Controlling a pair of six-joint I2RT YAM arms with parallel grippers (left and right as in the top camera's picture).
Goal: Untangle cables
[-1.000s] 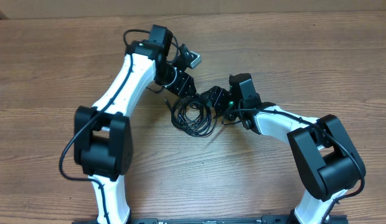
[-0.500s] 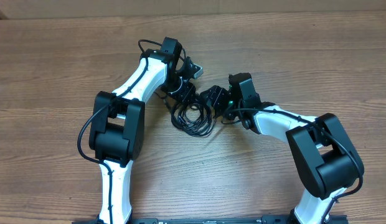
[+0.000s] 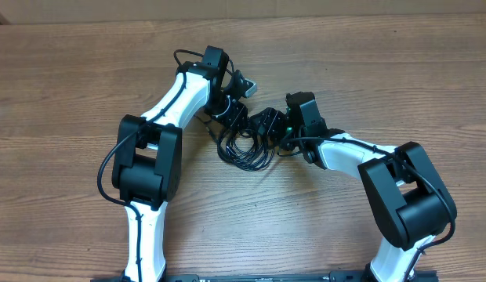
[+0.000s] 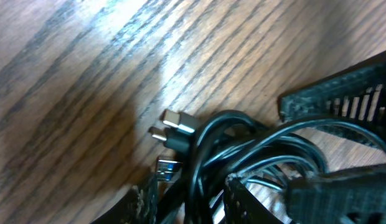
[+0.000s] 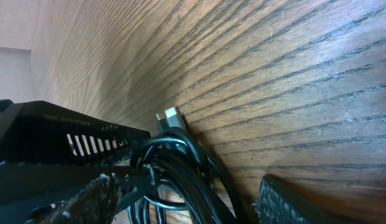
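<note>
Cables (image 3: pixel 244 149): we see them bunched centrally on the table (image 3: pixel 63 94).
Left hand (image 4: pixel 188 202): part open around cables.
Right hand (image 5: pixel 193 199): apart, straddling cables.

Bunched cables (image 4: pixel 243 149) with plugs (image 4: pixel 177 121) sit ungripped between the left end effector's fingers.

Left wrist: cables (image 4: pixel 202 155) blurred, cut off by bottom edge; overhead: strands too small to separate.

A brown wood-grain counter (image 3: pixel 70 94) carries a single heap near its middle: thin black cables (image 3: pixel 244 147), bunched in loose loops, with small metal-tipped plugs (image 4: pixel 178 121) at the bunch's edge.
</note>
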